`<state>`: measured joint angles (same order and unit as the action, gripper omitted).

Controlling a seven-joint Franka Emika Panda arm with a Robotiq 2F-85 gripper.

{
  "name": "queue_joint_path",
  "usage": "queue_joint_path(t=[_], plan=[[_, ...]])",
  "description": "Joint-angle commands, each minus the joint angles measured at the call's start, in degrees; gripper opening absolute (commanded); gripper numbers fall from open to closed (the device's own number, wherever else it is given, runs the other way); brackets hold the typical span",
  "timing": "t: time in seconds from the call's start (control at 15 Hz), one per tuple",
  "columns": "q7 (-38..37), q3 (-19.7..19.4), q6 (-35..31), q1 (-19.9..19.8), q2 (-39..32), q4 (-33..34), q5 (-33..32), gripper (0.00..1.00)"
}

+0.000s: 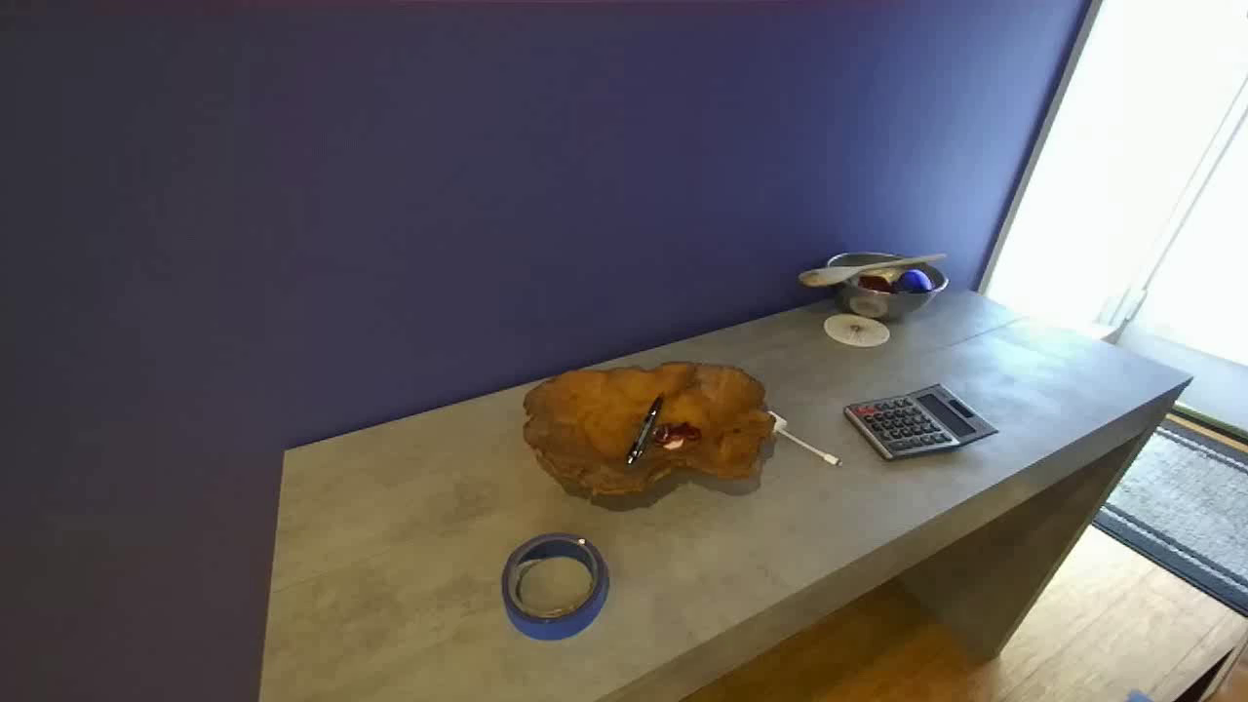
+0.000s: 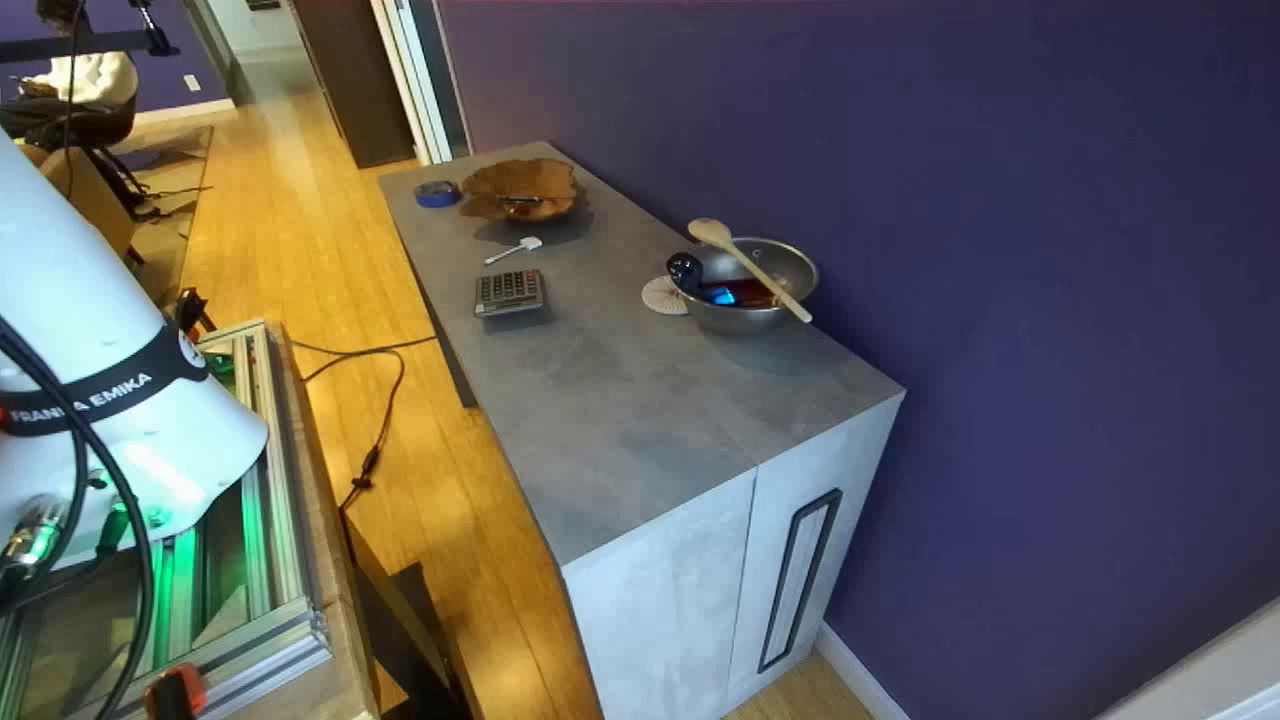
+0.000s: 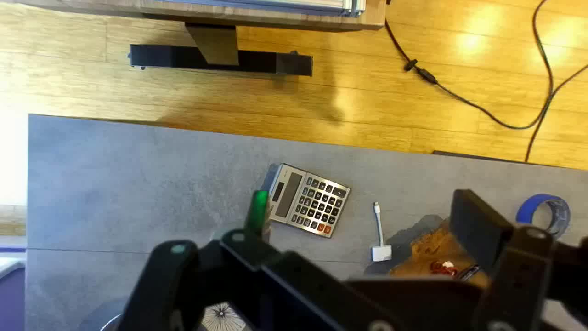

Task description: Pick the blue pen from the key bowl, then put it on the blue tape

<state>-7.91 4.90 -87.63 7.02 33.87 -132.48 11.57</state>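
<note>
The blue pen (image 1: 644,429), thin and dark, lies across the key bowl, beside a dark red item. The pen also shows small in an exterior view (image 2: 520,201) and partly in the wrist view (image 3: 467,272). The key bowl (image 1: 575,414) is a wide orange-brown wooden dish with an irregular edge, also in an exterior view (image 2: 535,175) and partly hidden by the gripper in the wrist view (image 3: 425,248). The blue tape (image 1: 556,624) lies flat on the tabletop near the bowl; it also shows in the wrist view (image 3: 528,210). My gripper (image 3: 363,209) is open and empty, high above the table.
A calculator (image 1: 919,421) and a white adapter cable (image 1: 809,447) lie beside the bowl. A metal bowl (image 2: 740,315) with a wooden spoon (image 2: 750,265) and other items stands by the wall, near a round pale disc (image 1: 856,331). The robot base (image 2: 130,440) stands across a floor gap.
</note>
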Motion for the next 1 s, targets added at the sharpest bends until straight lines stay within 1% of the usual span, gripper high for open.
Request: queue_joint_path(t=[0.0, 0.13, 0.2, 0.27, 0.33, 0.47, 0.6, 0.73, 0.8, 0.93], plan=[[0.4, 0.8, 0.2, -1.0, 0.0, 0.1, 0.3, 1.00], [0.4, 0.8, 0.2, -1.0, 0.0, 0.1, 0.3, 1.00], [-0.1, 2.2, -0.1, -0.6, -1.9, 1.0, -0.6, 1.00], [-1.2, 3.7, -1.6, -0.1, -4.4, 1.7, 0.0, 1.00], [-4.5, 7.2, -5.4, 0.7, -8.4, 2.3, 0.7, 1.00], [-11.9, 12.4, -12.5, 0.3, -11.0, 2.2, -2.8, 1.00], [-21.4, 18.0, -20.8, -0.1, -16.5, 3.4, -5.9, 1.00], [-30.7, 26.0, -26.8, -4.9, -22.7, 5.6, -11.1, 1.00], [-35.4, 29.5, -27.7, -7.0, -25.7, 7.1, -13.9, 1.00], [-44.4, 33.0, -27.7, -6.9, -33.3, 11.3, -20.3, 1.00]])
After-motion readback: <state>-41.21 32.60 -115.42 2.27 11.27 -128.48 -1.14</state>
